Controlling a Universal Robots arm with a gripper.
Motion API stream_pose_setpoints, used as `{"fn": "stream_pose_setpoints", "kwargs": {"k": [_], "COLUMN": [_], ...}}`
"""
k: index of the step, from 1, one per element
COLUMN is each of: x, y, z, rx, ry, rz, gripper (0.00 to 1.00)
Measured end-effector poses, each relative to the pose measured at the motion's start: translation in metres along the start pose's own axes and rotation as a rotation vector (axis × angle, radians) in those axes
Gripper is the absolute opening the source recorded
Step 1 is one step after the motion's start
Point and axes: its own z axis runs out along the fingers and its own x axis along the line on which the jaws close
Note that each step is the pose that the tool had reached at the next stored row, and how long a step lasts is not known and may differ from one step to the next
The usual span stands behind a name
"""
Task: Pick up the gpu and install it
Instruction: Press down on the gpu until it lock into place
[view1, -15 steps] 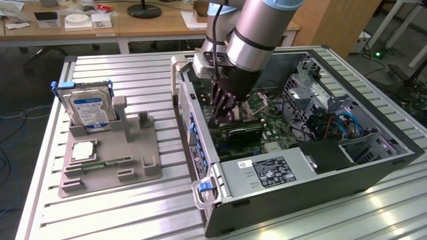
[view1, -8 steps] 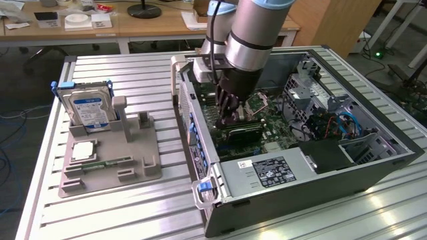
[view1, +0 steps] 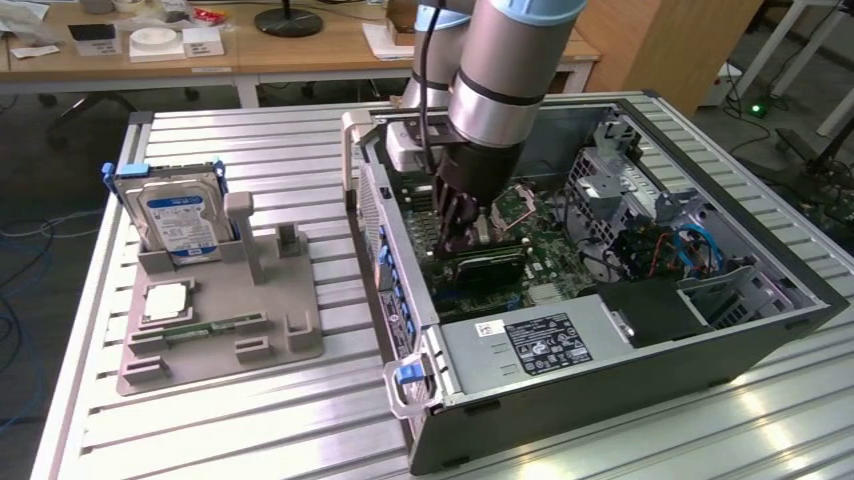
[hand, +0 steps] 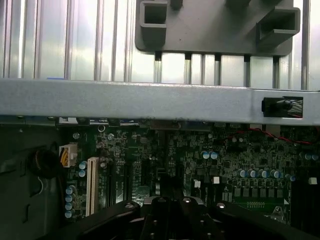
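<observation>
Claw lowered into the open computer case, over the gpu on the motherboard.

In the exterior view the arm reaches down into the computer case (view1: 587, 370) lying open on the slatted worktop (view1: 267, 420), and the claw (view1: 461, 238) sits right at the top edge of the gpu (view1: 483, 264), a dark flat card standing on the green motherboard (view1: 561, 245). Whether or not the claw is clamped on the card, I cannot tell (its tips are hidden against the dark card). Well apart, toward the exterior view's left, a grey holder tray (view1: 214, 330) carries a silver hard drive (view1: 178, 222) with a blue label, standing upright.
</observation>
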Motion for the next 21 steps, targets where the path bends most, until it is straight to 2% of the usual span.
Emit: {"fn": "stream_pose_setpoints", "kwargs": {"k": [9, 11, 14, 21], "x": [0.000, 0.000, 0.000, 0.000], "y": [-0.0005, -0.0004, 0.0003, 0.0003], "z": [0.0061, 0.0045, -0.0039, -0.0044], "rx": [0.0000, 0.0012, 0.0025, 0.0034], "ry": [0.0000, -0.0016, -0.0003, 0.0000], "rz": [0.000, 0.000, 0.000, 0.000], "gripper": [0.11, 0.11, 0.11, 0.11]}}
